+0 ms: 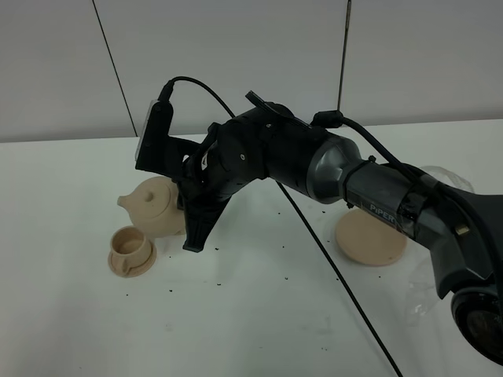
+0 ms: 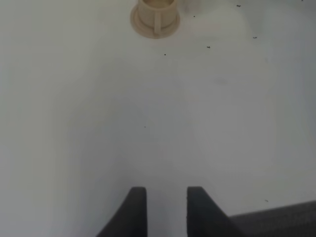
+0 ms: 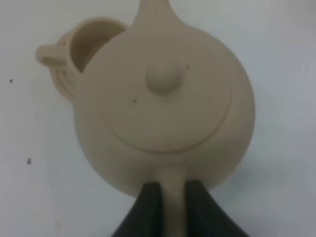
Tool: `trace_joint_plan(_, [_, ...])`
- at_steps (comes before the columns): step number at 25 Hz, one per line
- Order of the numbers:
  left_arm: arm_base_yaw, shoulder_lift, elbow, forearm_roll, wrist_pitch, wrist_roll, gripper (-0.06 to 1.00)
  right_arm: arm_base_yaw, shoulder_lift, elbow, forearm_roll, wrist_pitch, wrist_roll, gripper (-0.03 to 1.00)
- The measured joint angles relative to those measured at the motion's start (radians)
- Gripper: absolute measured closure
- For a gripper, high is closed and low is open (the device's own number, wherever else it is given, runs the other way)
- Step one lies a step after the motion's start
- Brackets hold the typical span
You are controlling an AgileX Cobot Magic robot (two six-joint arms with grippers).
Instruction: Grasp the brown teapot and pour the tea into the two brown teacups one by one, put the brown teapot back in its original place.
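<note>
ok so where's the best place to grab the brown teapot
By its loop handle, coming from the back, opposite the spout. The brown teapot has a wide, round body, while the handle is a narrow strap sticking out clear of it. The right hand is shut across it in just that way.

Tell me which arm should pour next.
Right. The right gripper is shut on the teapot, whose spout is near a cup. The left gripper is open and empty.
</note>
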Motion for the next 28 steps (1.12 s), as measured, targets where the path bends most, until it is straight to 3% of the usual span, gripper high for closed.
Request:
trace_joint_plan(12, [0.0,0.0,0.0,0.0,0.0,0.0,0.68,0.002,0.002,0.0,-0.037,-0.01,0.013,0.87])
trace_joint_plan(28, [0.0,0.0,0.0,0.0,0.0,0.0,0.68,0.059,0.002,0.0,-0.166,0.029,0.014,0.87])
